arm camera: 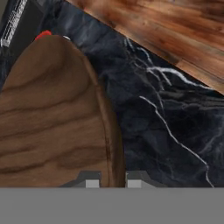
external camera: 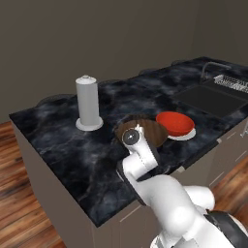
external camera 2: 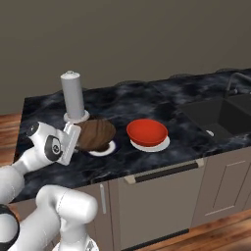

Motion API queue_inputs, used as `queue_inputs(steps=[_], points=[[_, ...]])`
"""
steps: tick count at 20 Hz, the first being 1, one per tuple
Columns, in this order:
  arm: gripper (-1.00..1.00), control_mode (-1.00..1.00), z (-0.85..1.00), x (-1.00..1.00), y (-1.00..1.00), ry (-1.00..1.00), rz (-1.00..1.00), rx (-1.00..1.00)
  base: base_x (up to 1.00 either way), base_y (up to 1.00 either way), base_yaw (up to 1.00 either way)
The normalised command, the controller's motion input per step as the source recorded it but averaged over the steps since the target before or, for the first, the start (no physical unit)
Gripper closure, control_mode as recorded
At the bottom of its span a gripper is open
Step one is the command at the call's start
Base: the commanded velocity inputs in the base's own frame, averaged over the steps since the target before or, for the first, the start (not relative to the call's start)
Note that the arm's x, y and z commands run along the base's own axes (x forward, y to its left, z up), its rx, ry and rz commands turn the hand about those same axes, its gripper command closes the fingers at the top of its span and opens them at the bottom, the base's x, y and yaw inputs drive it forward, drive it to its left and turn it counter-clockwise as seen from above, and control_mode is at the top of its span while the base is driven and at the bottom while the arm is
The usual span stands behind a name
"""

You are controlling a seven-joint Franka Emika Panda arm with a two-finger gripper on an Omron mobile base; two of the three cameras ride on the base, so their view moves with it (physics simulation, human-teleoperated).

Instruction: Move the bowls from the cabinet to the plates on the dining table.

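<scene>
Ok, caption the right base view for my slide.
Tool shut on wooden bowl, tilted over white plate; red bowl already plated.

White cylinder (external camera: 88,102) crowds the wooden bowl (external camera 2: 95,133); marble (external camera: 58,145) leftward lies open.

A tall white cylinder on a round base (external camera: 88,102) stands upright, a silver wire dish rack (external camera: 231,82) sits further along, above reddish-brown wooden plank floor (external camera: 19,213).

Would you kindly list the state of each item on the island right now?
Wooden bowl: tilted, held above a white plate.
Red bowl: upright on its plate.
Gripper: shut on the wooden bowl's rim.
White cylinder: standing upright.
</scene>
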Motion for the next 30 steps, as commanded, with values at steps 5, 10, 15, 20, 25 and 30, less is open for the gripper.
queue_inputs(steps=[5,10,15,20,25,30], points=[[1.00,-1.00,-0.25,0.30,0.00,0.10,-0.01,0.00,0.00,0.00,0.00],[1.00,-1.00,-0.28,0.42,0.00,0.01,0.00,0.00,0.00,0.00,0.00],[1.00,-1.00,-0.23,0.38,0.00,0.00,0.00,0.00,0.00,0.00,0.00],[1.00,-1.00,-0.19,0.26,0.00,0.00,0.00,0.00,0.00,0.00,0.00],[1.00,-1.00,-0.17,0.23,-0.04,0.00,0.00,0.00,0.00,0.00,0.00],[-1.00,-1.00,-0.06,0.09,-0.08,0.00,0.00,0.00,0.00,0.00,0.00]])
